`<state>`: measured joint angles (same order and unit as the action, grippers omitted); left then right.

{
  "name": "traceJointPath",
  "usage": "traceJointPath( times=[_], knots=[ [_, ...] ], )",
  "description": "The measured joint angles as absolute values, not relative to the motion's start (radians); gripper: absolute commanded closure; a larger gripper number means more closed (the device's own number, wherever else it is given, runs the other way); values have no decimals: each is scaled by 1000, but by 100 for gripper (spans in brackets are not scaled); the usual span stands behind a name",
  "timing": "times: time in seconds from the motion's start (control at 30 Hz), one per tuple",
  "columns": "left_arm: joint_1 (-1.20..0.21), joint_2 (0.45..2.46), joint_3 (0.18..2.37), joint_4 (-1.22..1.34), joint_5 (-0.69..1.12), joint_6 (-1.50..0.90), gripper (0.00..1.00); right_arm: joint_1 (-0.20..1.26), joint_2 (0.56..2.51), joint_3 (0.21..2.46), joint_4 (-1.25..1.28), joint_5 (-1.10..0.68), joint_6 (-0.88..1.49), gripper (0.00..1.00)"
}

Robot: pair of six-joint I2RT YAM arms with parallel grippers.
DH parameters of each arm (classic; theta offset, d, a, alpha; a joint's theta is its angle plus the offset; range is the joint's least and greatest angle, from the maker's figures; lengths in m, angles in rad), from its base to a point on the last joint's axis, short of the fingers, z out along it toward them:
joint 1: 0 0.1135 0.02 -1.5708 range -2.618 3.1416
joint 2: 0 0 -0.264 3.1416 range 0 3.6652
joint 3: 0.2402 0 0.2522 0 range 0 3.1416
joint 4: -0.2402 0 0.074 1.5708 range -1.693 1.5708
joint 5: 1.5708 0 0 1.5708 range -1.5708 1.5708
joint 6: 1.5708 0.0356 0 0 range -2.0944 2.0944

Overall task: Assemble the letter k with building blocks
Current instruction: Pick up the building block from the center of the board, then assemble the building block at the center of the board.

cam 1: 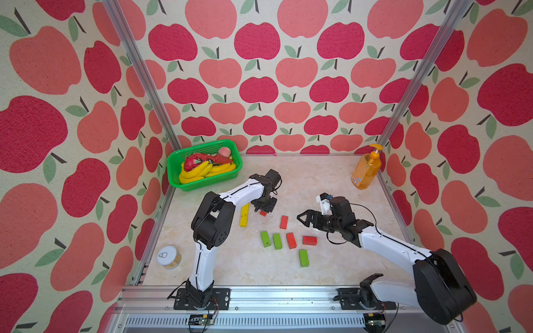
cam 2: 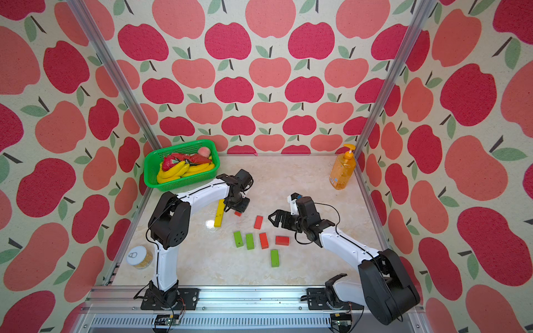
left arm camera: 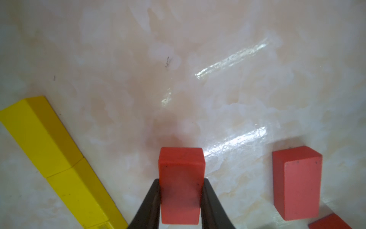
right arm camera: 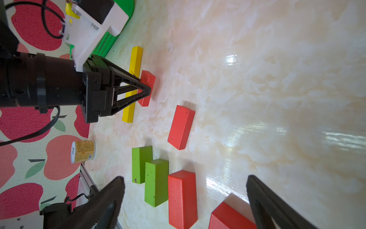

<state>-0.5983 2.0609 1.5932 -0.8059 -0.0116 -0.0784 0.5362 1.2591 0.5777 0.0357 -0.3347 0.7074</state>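
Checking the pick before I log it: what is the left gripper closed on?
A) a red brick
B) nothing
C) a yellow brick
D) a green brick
A: in the left wrist view the left gripper clamps both sides of a red brick, with the yellow bar lying apart beside it.

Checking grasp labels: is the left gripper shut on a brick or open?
Shut: the left gripper clamps a red brick, fingers pressed against both its sides.

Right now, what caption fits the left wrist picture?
Left claw pinches a red brick near the yellow bar.
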Motion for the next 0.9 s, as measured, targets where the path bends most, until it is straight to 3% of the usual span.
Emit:
traceJointPath(
  times=[0.9],
  knots=[
    [-524, 2101, 1565, -614, -14, 307, 87, 536, 1290, 616, 36, -336, 727, 1]
  ],
)
